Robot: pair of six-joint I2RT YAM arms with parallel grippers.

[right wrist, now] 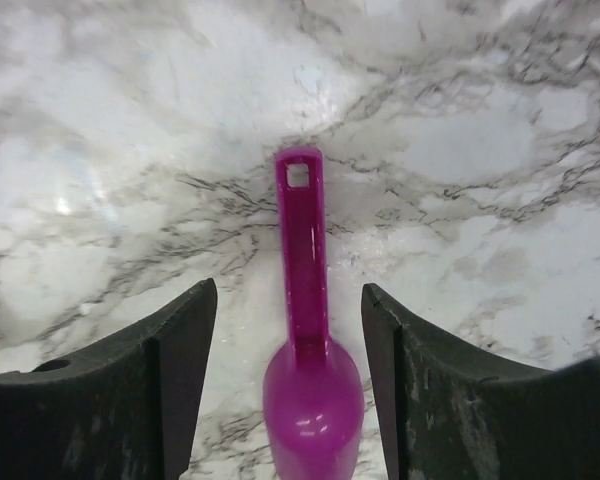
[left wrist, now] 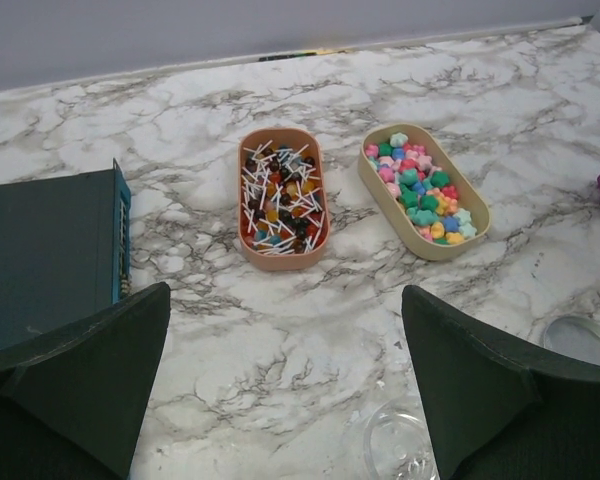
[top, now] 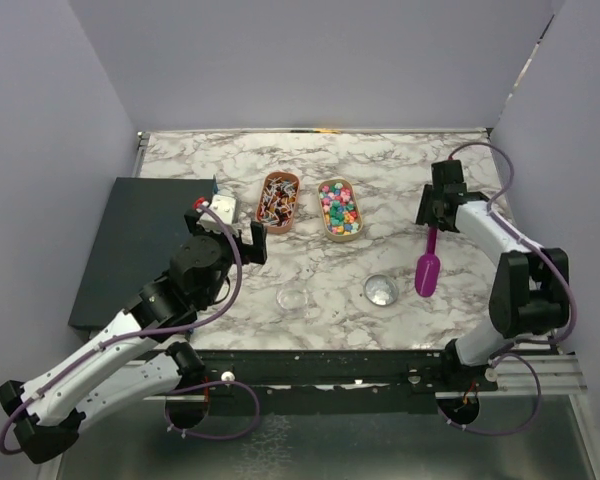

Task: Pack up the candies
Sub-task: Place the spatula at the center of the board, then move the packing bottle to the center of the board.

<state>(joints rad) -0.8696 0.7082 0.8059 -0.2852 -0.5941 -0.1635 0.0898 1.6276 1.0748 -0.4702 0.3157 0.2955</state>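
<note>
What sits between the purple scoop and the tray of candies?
Nothing but bare marble table: the top view shows the purple scoop and the tray of candies apart.

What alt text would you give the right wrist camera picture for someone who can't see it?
A purple scoop lies on the marble table, handle pointing away from the camera. The right pincer is open, its two dark fingers either side of the scoop without touching it.
</note>
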